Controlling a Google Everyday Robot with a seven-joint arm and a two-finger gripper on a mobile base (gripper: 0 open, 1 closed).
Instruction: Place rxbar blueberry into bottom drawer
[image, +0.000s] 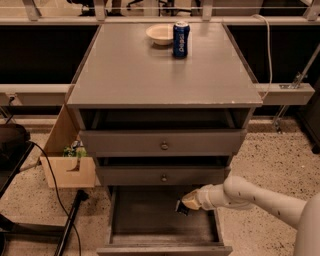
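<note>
The bottom drawer (125, 212) is pulled open at the foot of the grey cabinet, and its plain grey floor shows. My gripper (182, 206) reaches in from the right on a white arm and hangs just above the right half of the drawer floor. A small dark flat piece, the rxbar blueberry (180, 208), sits at its tip, and the gripper is shut on it. Most of the bar is hidden by the gripper.
Two shallower drawers with round knobs (164, 146) sit above, slightly open. A blue soda can (181, 38) and a white bowl (160, 34) stand on the cabinet top. A cardboard box (67, 167) and a black cable (55, 195) lie on the floor at the left.
</note>
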